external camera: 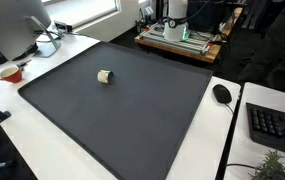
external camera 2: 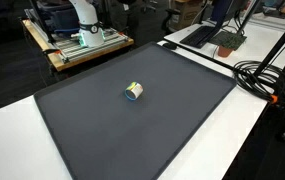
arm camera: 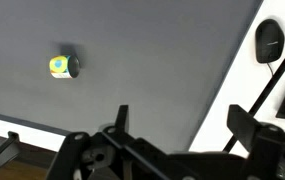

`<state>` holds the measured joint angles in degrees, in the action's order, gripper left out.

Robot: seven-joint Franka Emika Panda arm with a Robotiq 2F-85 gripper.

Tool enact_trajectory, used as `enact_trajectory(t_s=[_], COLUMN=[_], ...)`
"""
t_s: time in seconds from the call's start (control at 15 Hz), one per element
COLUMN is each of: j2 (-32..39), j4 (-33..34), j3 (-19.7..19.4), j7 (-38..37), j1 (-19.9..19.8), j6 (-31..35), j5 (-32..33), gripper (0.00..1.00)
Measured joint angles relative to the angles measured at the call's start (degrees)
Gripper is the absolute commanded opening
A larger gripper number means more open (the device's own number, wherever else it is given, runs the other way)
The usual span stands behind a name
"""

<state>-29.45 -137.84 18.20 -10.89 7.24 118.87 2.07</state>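
A small roll with a yellow, blue and white label lies on its side on the dark grey mat (external camera: 132,110); it shows in both exterior views (external camera: 104,76) (external camera 2: 134,92) and at the upper left of the wrist view (arm camera: 62,66). My gripper (arm camera: 182,118) is open and empty, with its two dark fingers spread wide at the bottom of the wrist view. It hangs high above the mat's edge, well away from the roll. The gripper itself does not show in either exterior view; only the white arm base (external camera 2: 83,17) on a wooden platform does.
A black mouse (external camera: 222,93) (arm camera: 270,40) and a keyboard (external camera: 273,122) lie on the white table beside the mat. A red cup (external camera: 10,72) and a monitor (external camera: 17,25) stand at one corner. Black cables (external camera 2: 267,75) and a potted plant (external camera 2: 227,40) are nearby.
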Motion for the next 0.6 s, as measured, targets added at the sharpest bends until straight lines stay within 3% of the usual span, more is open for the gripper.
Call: enact_trajectory(t_s=[0.47, 0.6], j2=[0.0, 0.1], j4=[0.0, 0.0], j3=[-0.1, 0.6], j7=[0.0, -0.1], j1=[0.1, 0.0], j6=[0.0, -0.6], j5=[0.0, 4.9], gripper=[1.0, 1.0])
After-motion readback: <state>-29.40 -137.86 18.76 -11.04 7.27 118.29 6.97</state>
